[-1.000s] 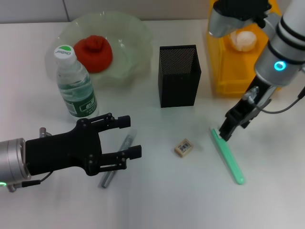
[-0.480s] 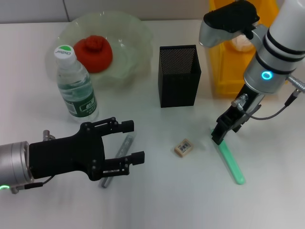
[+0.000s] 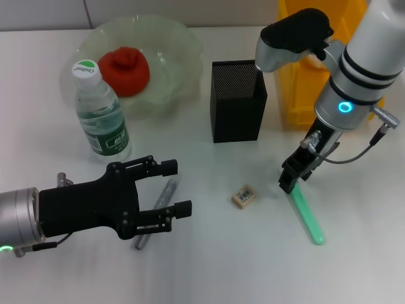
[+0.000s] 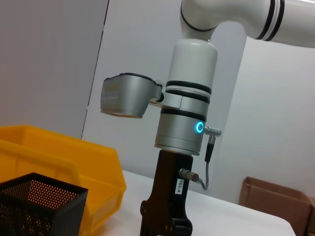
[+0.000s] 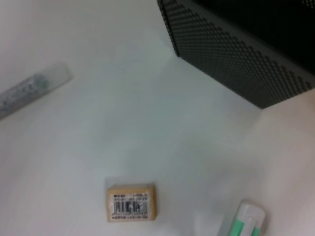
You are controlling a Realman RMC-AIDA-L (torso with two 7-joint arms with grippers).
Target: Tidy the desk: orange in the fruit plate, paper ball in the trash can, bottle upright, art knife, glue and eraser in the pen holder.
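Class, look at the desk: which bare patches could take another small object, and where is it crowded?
Bare desk lies nearest the camera, below the tiny beige eraser and green stick. Crowded: the open black left gripper over the grey tube, and the right gripper at the stick.

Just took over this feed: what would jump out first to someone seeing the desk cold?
The right gripper sits low over the top end of the green art knife, right of the eraser. The big black left gripper, open, hovers over the grey glue stick in front of the upright bottle. Behind, the orange lies in the fruit plate.
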